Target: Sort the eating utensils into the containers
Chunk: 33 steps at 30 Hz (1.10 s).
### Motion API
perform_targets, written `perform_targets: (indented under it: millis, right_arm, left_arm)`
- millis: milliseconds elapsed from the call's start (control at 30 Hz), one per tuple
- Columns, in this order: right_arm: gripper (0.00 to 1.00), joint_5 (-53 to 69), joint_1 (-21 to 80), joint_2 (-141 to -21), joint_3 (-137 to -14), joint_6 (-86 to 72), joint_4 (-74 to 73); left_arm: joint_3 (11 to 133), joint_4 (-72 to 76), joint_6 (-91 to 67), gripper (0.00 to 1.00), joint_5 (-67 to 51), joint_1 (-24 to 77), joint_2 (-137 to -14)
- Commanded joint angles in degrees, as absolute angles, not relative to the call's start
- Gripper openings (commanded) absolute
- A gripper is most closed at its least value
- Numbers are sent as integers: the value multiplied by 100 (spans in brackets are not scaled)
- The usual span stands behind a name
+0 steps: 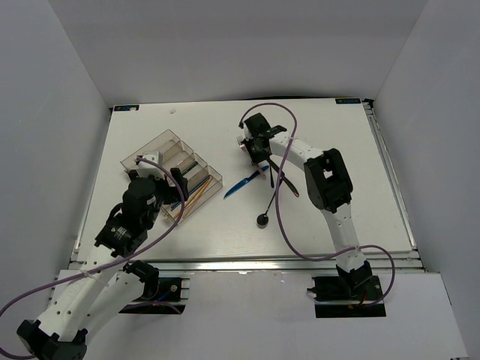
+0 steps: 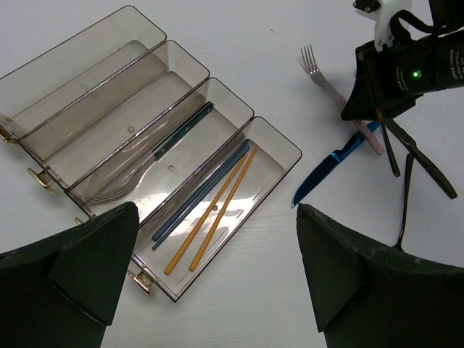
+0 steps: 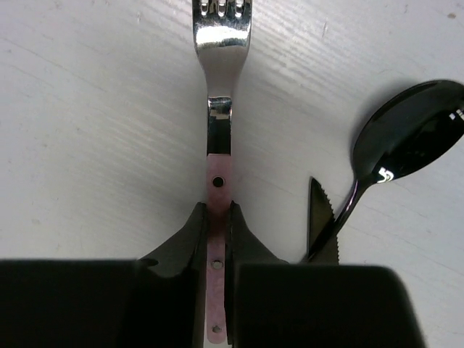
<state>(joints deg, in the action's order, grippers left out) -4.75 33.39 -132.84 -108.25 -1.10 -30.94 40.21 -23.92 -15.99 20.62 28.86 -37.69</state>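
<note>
Now the right fingers [image 3: 250,246] are closed on the pink handle of the fork [image 3: 220,138], which lies flat on the tabletop [image 3: 87,109] with its tines ahead of the fingers. A black spoon [image 3: 406,138] rests just right of them. Lift straight up with a firm grip so the fork cannot pivot. Clear the spoon, then carry the fork to the tray [image 2: 293,148] under the left fingers [image 2: 94,268], which stand wide open.

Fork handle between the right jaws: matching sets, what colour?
Pale pink, on the silver metal fork; best in the right wrist view.
</note>
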Motion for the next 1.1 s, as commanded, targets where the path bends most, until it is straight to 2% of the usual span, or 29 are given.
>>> perform_targets:
  millis: [0, 200, 367, 533, 767, 867, 900, 967, 1000, 1067]
  right_arm:
    - [0, -352, 3401, -12798, -10574, -158, -3015]
    - [0, -80, 3437, -11235, -10197, -465, -2910]
    - [0, 1360, 3507, -9696, -9002, -1036, -2383]
    - [0, 2151, 3551, -8572, -7913, -1379, -1865]
    - [0, 2294, 3805, -7717, -7471, -1538, -1749]
    - [0, 2259, 3841, -7673, -7549, -1503, -1854]
    - [0, 2259, 3850, -7673, -7567, -1486, -1898]
    - [0, 2276, 3911, -7655, -7594, -1468, -1933]
    - [0, 2276, 3929, -7647, -7611, -1468, -1916]
    - [0, 2276, 3972, -7629, -7594, -1450, -1907]
  left_arm:
    - [4192, -2207, -1810, 98, 1829, 2892, -3832]
    - [4622, -986, -3118, 98, 406, 2892, -4569]
    - [4377, 1280, -4779, 98, -781, 2953, -5545]
    - [4692, 2030, -5107, 98, -660, 3304, -6230]
    - [4861, 2056, -5238, 97, -448, 3585, -6688]
    - [4755, 2250, -5361, 89, -448, 3656, -6785]
    - [4798, 2189, -5353, 77, -422, 3674, -6846]
    - [4869, 1934, -5335, 65, -378, 3691, -6917]
    - [4904, 1855, -5335, 55, -361, 3691, -6952]
    - [5001, 1627, -5318, 44, -343, 3691, -7022]
